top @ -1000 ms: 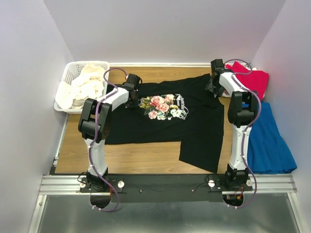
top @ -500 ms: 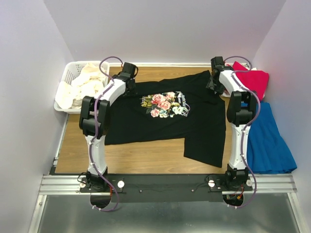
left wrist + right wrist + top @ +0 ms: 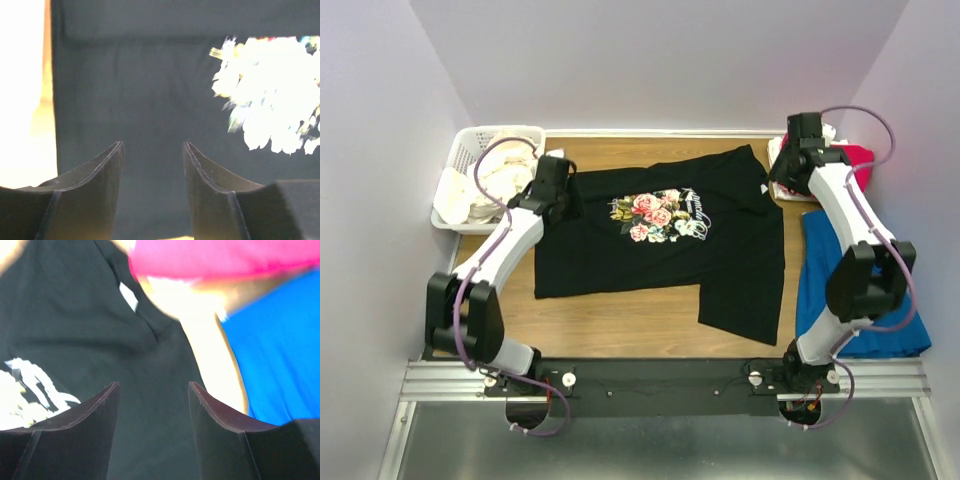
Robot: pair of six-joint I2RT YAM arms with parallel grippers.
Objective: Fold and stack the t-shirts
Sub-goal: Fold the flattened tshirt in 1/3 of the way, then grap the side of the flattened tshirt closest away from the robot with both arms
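**Item: black t-shirt** [image 3: 660,260]. It lies flat on the counter [image 3: 620,320], chest up, with the rose print [image 3: 660,215] showing. Its long axis runs left to right. The white neck label [image 3: 129,296] puts the collar at the right end and the hem at the left. One sleeve juts toward the near edge at the right.

**Left gripper** [image 3: 153,145]. It hangs over the hem end, just inside the shirt's left edge. The fingers are apart, with only bare black cloth below and nothing pinched.

**Right gripper** [image 3: 153,384]. It is over the collar and far-sleeve corner. It is likewise parted and carries nothing.

**Relation.** Each arm sits at its own end of the shirt, with the cloth directly below and stretching inward toward the other arm. The jutting near sleeve is closer to the right arm, and the hem is closer to the left. The fold appears not yet begun, and either end is within reach for a first pinch.

**Surroundings.**
- Cream t-shirts [image 3: 505,175], heaped in a white lattice basket [image 3: 460,152] at the far left.
- A red t-shirt [image 3: 852,165] at the far right corner.
- A blue cloth [image 3: 865,300] along the right side, next to the black shirt.
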